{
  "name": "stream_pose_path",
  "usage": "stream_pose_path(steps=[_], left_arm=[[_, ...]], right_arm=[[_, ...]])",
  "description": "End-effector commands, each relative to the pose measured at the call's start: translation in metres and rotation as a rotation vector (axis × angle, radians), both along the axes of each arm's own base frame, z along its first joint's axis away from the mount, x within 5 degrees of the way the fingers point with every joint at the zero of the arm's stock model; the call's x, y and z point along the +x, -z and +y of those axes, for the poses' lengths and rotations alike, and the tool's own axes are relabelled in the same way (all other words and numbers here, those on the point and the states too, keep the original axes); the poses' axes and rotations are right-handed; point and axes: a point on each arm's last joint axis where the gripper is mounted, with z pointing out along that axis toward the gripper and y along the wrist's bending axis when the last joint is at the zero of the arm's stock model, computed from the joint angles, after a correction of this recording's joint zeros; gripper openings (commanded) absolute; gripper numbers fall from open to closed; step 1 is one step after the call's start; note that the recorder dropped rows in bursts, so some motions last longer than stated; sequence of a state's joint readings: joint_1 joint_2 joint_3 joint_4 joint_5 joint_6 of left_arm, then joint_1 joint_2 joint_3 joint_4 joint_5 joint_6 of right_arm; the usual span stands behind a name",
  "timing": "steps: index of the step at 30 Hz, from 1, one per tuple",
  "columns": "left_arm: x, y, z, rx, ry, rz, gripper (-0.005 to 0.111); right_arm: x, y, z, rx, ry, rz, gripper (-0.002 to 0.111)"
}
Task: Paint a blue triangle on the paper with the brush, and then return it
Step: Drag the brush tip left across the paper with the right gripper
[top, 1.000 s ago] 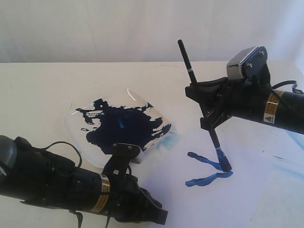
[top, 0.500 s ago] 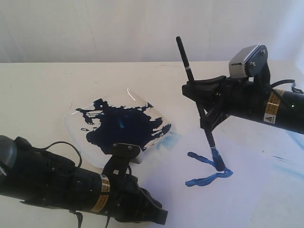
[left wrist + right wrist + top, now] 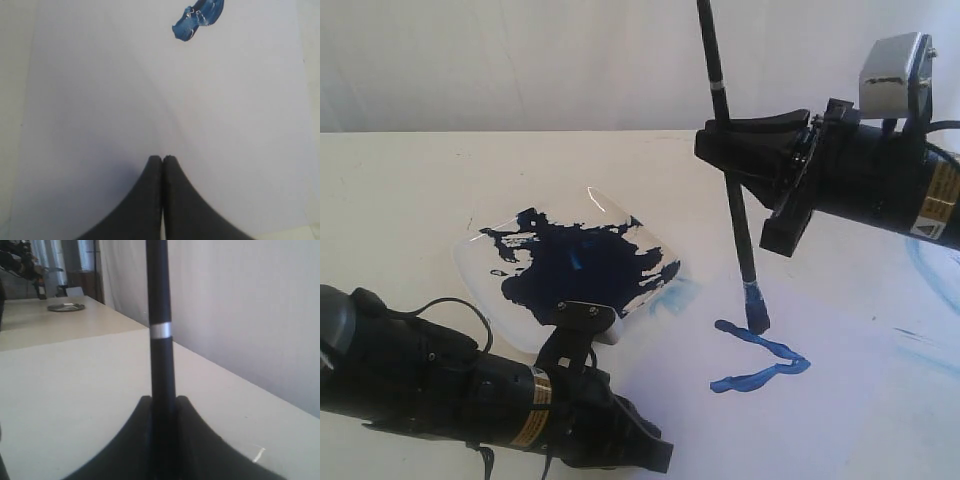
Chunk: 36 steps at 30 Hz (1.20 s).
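Slim black brush (image 3: 742,245), glossy wobbly blue triangle (image 3: 790,355) strokes, flat paper (image 3: 840,420)

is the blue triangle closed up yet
No, the blue triangle has only two painted strokes; the side between their free ends is missing.

The far left of the table (image 3: 400,190) lies open, and so does the near right part of the paper (image 3: 860,410). The paint dish (image 3: 470,262) takes the middle left, and the left arm (image 3: 440,390) lies across the near edge just in front of it. The brush (image 3: 740,230) stands nearly upright in the right gripper (image 3: 720,148), barring the way over the wet blue strokes (image 3: 760,355). A narrow bare gap lies between dish and brush.
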<state>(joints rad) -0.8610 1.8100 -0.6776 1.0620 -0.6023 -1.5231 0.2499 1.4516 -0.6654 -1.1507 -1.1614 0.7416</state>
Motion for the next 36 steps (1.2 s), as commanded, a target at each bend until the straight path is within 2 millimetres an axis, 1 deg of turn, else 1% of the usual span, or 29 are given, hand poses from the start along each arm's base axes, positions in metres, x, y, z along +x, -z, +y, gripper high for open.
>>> stream_pose_path(steps=[1, 4, 8, 11, 17, 20, 23, 28, 32, 36], left_arm=[[-0.001, 0.009, 0.009, 0.09, -0.008, -0.011, 0.0], [-0.001, 0.009, 0.009, 0.09, -0.008, -0.011, 0.0], [-0.001, 0.009, 0.009, 0.09, -0.006, -0.012, 0.0], [-0.001, 0.009, 0.009, 0.091, -0.004, -0.012, 0.0], [-0.001, 0.009, 0.009, 0.091, -0.002, -0.013, 0.0], [-0.001, 0.009, 0.009, 0.092, 0.002, -0.018, 0.0], [-0.001, 0.009, 0.009, 0.092, 0.002, -0.018, 0.0], [-0.001, 0.009, 0.009, 0.092, 0.002, -0.018, 0.0], [-0.001, 0.009, 0.009, 0.092, 0.002, -0.018, 0.0], [-0.001, 0.009, 0.009, 0.092, 0.002, -0.018, 0.0]], right_arm=[[-0.009, -0.004, 0.0, 0.007, -0.083, 0.014, 0.0], [-0.013, -0.002, 0.003, -0.018, -0.119, 0.032, 0.0], [-0.01, -0.005, 0.002, 0.026, -0.088, 0.052, 0.0], [-0.008, -0.007, 0.001, 0.087, -0.072, 0.171, 0.0], [-0.008, -0.003, 0.002, 0.037, -0.083, 0.088, 0.0], [-0.005, 0.003, 0.003, 0.03, -0.084, 0.107, 0.0], [0.003, 0.011, 0.005, 0.02, -0.086, 0.132, 0.0], [0.018, 0.016, 0.013, 0.022, -0.1, 0.169, 0.0], [0.021, 0.019, 0.023, 0.023, -0.128, 0.181, 0.0], [0.022, 0.027, 0.03, 0.015, -0.147, 0.198, 0.0]])
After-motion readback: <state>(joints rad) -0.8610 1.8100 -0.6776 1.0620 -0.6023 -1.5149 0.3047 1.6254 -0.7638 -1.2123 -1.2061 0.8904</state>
